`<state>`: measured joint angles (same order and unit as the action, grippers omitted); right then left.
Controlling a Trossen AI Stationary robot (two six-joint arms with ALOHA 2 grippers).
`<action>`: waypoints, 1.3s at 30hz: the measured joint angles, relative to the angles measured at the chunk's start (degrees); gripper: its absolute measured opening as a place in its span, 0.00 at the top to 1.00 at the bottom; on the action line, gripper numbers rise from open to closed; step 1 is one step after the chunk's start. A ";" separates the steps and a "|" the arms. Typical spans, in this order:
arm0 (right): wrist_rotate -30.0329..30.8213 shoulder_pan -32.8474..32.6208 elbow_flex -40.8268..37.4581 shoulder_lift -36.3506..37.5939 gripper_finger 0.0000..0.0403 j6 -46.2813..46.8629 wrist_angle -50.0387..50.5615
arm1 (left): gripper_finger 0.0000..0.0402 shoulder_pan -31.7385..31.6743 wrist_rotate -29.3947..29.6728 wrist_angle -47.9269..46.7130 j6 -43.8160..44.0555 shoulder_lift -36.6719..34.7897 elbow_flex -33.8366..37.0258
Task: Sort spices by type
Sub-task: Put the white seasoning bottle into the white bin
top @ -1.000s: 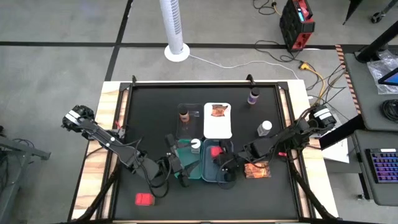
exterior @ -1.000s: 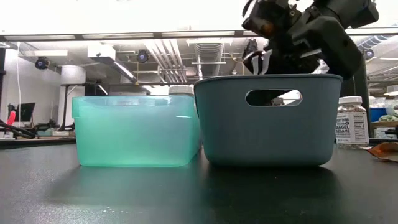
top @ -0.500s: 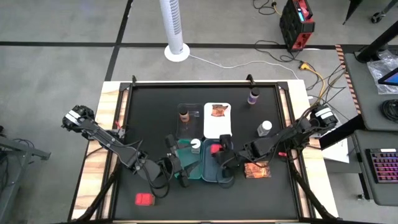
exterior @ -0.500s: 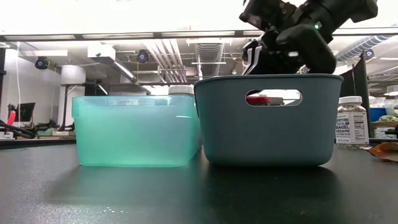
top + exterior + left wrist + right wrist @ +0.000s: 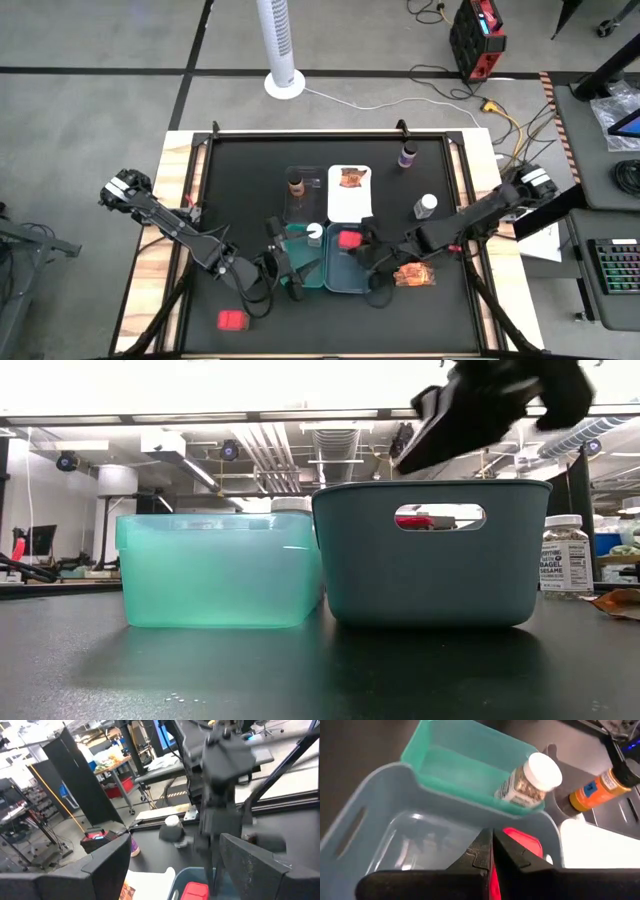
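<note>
My right gripper (image 5: pixel 366 256) (image 5: pixel 490 851) hovers shut above the grey-blue tray (image 5: pixel 349 287) (image 5: pixel 430 575), touching nothing. One red box (image 5: pixel 349 239) (image 5: pixel 525 844) stands upright on that tray's floor; the other (image 5: pixel 232 320) lies on the table near the near edge. My left gripper (image 5: pixel 287 270) waits open at the teal tray's (image 5: pixel 300 250) near-left corner. One white-capped jar (image 5: pixel 315 233) (image 5: pixel 532 782) stands in the teal tray, another (image 5: pixel 427 205) on the table. The brown-capped bottle (image 5: pixel 295 183) stands in the clear tray, the purple bottle (image 5: pixel 408 155) by the far edge. One packet (image 5: pixel 351 177) lies in the white tray, one (image 5: pixel 413 273) on the table.
The trays stand packed together at the table's middle (image 5: pixel 330 230). My right arm (image 5: pixel 450 232) stretches over the loose packet and passes close to the loose jar. Bare table lies along the left side (image 5: pixel 235 200) and the near edge.
My right gripper has risen out of the grey-blue tray and drawn a little toward the table's right. The red box stays on the tray floor.
</note>
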<state>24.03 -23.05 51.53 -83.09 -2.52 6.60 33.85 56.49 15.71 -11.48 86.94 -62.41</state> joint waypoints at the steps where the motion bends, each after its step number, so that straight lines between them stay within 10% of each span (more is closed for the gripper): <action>1: 0.02 -0.57 0.00 1.39 0.98 0.92 1.95 | 0.29 0.02 0.00 -0.41 0.78 0.01 0.00; 29: 0.00 -11.82 -0.26 14.44 0.98 52.21 65.73 | 0.29 1.26 -18.44 -25.95 36.41 -0.11 -0.95; 39: 0.07 -11.15 -0.26 19.54 0.98 59.27 67.47 | 0.29 1.35 -21.69 -50.10 46.73 0.52 -12.15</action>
<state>24.10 -34.20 51.27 -63.55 56.75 74.06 35.20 34.80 -34.39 35.24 87.45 -74.56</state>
